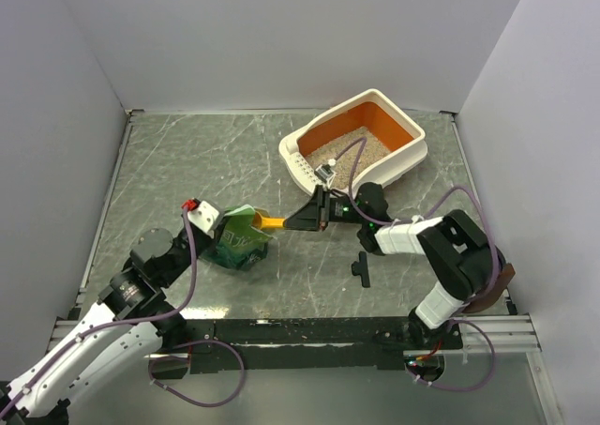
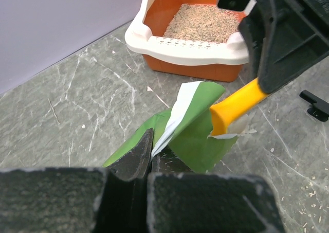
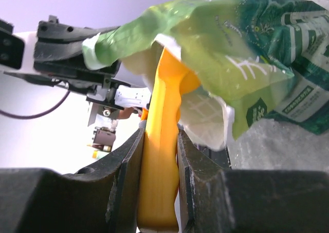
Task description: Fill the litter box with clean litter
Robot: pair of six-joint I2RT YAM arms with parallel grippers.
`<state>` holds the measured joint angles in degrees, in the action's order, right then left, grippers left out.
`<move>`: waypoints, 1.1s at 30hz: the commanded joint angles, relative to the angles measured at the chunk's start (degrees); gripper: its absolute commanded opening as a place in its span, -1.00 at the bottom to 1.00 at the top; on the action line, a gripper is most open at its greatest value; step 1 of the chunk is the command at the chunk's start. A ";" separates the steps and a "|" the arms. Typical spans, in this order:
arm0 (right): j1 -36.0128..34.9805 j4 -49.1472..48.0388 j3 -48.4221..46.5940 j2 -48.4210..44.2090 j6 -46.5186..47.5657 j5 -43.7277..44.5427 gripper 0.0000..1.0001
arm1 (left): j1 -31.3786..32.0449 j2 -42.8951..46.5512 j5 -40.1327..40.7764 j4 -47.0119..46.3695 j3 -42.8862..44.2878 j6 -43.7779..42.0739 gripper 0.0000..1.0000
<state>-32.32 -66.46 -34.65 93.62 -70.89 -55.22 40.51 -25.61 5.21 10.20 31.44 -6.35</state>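
My right gripper (image 3: pixel 159 140) has its jaws clamped on the handle of the yellow-orange scoop (image 3: pixel 162 89), just off the slotted rim of the litter box (image 1: pixel 412 155). The scoop's head is tucked inside the green bag (image 1: pixel 239 242). My left gripper (image 2: pixel 150 149) is pinched closed on the bag's edge, farther from the litter box. Some clean litter (image 1: pixel 330 153) covers part of the box's orange floor. A small black part (image 1: pixel 362 270) lies apart from the box, on my side of it.
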 commanded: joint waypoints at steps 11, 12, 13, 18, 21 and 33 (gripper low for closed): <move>7.26 -5.70 11.62 -12.58 0.24 -3.84 -1.00 | 0.97 -0.14 -4.69 -8.26 -0.94 0.99 -0.99; 7.88 -6.22 12.41 -12.94 -0.47 -3.84 -1.00 | 1.06 -0.58 -4.69 -8.18 -0.94 0.99 -0.99; 8.58 -7.01 13.37 -13.29 -1.17 -3.84 -1.00 | 1.15 -0.93 -4.69 -8.17 -0.94 0.99 -0.99; 11.13 -6.76 16.63 -16.10 -3.20 -4.10 -1.00 | 1.76 -2.69 -4.69 -8.53 -1.03 0.90 -0.99; 11.75 -1.86 17.78 -18.64 -2.24 -3.58 -1.00 | 2.38 -3.05 -4.60 -8.79 -1.29 0.64 -0.99; 15.61 12.75 21.47 -25.77 2.60 -2.70 -1.00 | 2.91 -2.35 -4.68 -9.76 -2.00 0.11 -0.99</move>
<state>-17.63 -56.82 -14.15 69.76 -70.35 -57.95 42.59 -28.49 3.40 5.82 29.82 -6.66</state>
